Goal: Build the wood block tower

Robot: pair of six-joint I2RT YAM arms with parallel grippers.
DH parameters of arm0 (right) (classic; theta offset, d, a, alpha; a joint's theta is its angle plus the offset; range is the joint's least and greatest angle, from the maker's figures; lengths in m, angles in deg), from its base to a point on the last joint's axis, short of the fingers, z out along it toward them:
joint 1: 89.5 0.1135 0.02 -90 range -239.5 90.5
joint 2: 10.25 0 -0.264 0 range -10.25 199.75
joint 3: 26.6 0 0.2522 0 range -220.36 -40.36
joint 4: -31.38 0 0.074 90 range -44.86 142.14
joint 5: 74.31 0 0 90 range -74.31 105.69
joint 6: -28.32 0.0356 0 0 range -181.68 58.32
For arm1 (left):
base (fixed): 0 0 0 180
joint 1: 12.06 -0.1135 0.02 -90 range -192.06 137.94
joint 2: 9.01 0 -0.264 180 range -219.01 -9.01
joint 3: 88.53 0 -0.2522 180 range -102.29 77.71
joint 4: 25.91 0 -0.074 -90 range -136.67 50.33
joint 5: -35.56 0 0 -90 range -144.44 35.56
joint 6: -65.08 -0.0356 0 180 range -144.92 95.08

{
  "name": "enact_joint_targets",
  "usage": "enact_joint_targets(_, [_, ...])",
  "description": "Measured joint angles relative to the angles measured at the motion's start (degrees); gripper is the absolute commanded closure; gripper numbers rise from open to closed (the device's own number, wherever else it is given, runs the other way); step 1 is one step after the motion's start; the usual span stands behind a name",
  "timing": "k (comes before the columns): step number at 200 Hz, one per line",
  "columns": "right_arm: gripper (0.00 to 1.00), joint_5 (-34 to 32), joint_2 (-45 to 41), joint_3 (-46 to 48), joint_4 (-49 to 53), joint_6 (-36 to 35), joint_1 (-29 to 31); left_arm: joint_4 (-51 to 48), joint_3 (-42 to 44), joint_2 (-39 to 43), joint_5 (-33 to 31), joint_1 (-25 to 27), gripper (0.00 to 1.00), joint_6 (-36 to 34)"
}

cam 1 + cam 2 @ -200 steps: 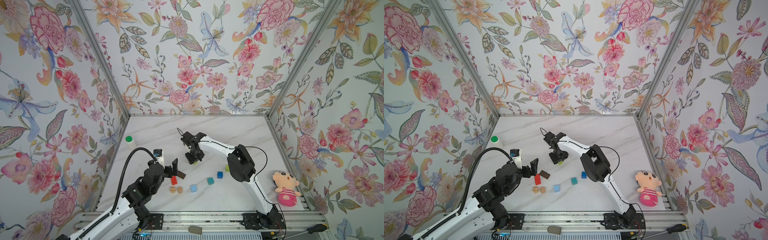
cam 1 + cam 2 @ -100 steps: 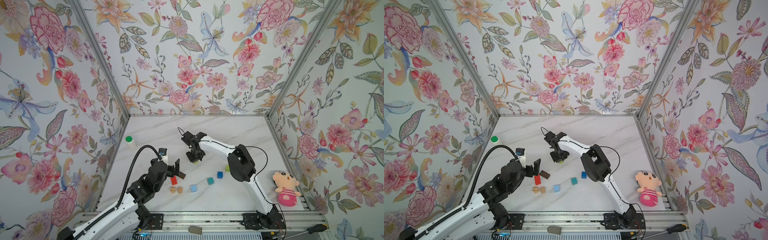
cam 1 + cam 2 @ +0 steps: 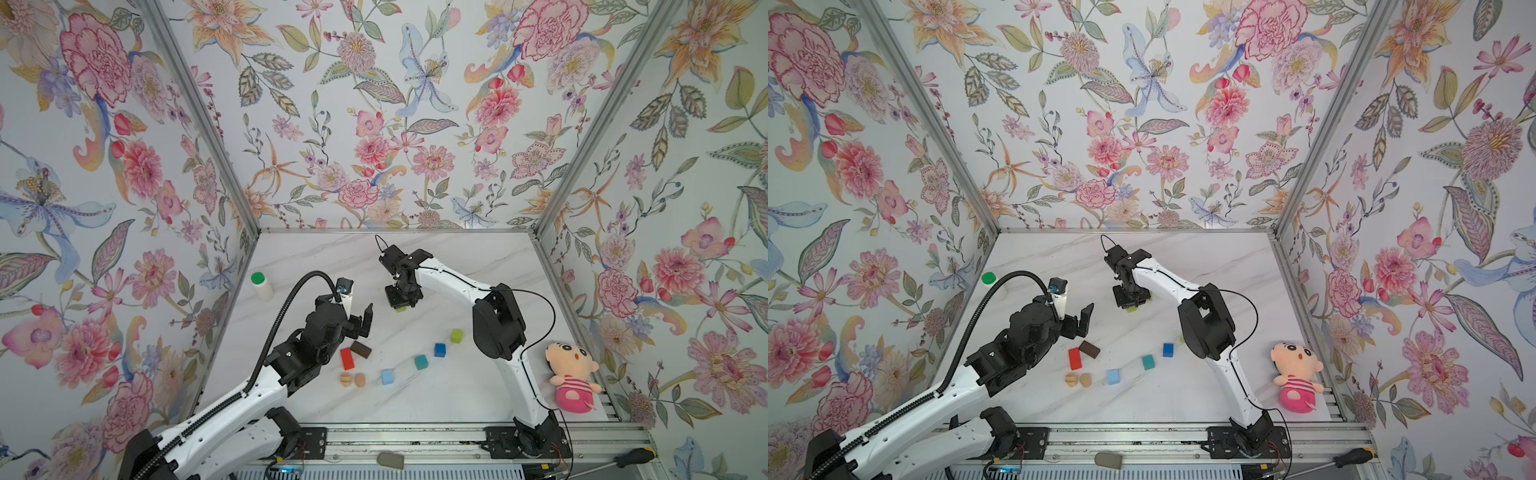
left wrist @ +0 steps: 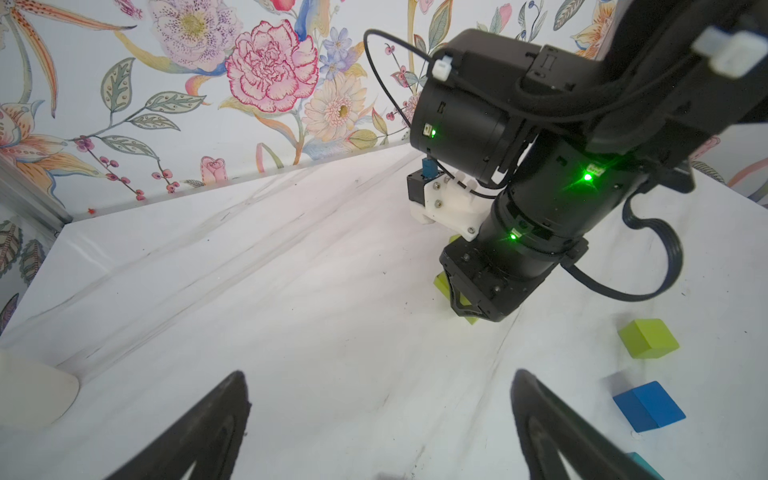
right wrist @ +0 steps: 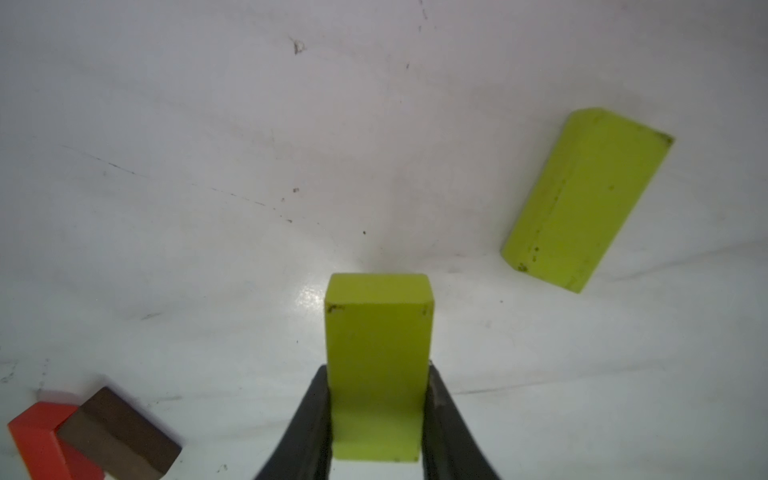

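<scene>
Marble-patterned desk point(image 3: 457, 257) forms the floor of a flower-papered booth. The red oblong point(image 3: 347, 358), lying toward its front left, is the landmark for everything else.

The right arm point(image 3: 498, 324) rises from the front rail far to the right of the red oblong and arches back over the middle, ending behind and right of it. The left arm point(image 3: 232, 407) comes up from the front left and stops just behind the red oblong. A pink plush doll point(image 3: 571, 384) lies far to the right of the red oblong, at the desk's edge. A green-capped white bottle point(image 3: 262, 286) stands behind and left of it, near the side wall.

The left gripper point(image 4: 378, 415) hangs just behind the red oblong, jaws spread wide with nothing between them. The right gripper point(image 5: 378, 395) is clamped on a lime-green oblong point(image 5: 376, 353), pinching its two long sides. Whether that block's lower end touches the desk I cannot tell. A second lime-green oblong point(image 5: 582, 199) lies flat near the held one, farther from the red oblong.

The dark-brown oblong point(image 3: 360, 349) lies against the red oblong's rear right corner. To the right of the red oblong, each apart from the next, come the light-blue cube point(image 3: 387, 377), teal cube point(image 3: 421, 362), blue cube point(image 3: 439, 350) and lime-green cube point(image 3: 456, 336). Two tan rounded pieces point(image 3: 352, 379) sit side by side just in front of the red oblong.
</scene>
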Motion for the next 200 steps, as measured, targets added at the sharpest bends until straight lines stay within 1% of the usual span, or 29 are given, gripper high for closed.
enact_joint_targets(18, [0.81, 0.0, -0.7, 0.0, 0.0, 0.0, -0.9, 1.2, -0.2, -1.0, 0.5, 0.0, 0.01, -1.0])
enact_joint_targets(45, [0.81, 1.0, -0.9, 0.0, 0.0, -0.7, -3.7, 3.0, -2.0, -5.7, 0.5, 0.0, 0.01, -1.0])
enact_joint_targets(82, [0.81, 2.4, -0.9, 0.0, 0.0, -2.5, -10.5, 4.5, -8.9, -14.5, 1.1, 0.0, 0.01, 0.6])
enact_joint_targets(113, [0.8, 2.1, -0.9, 0.0, 0.0, -3.5, -14.9, 5.6, -13.4, -18.9, 1.9, 0.0, 0.01, 1.2])
enact_joint_targets(140, [0.8, 1.9, -0.6, -0.1, 0.0, -3.9, -15.5, 5.8, -15.2, -20.5, 2.0, 0.0, 0.01, 1.2])
enact_joint_targets(200, [0.79, 2.2, 3.8, -1.0, 0.1, -3.9, -15.7, 5.9, -16.1, -21.3, 1.9, 0.0, 0.01, 1.2])
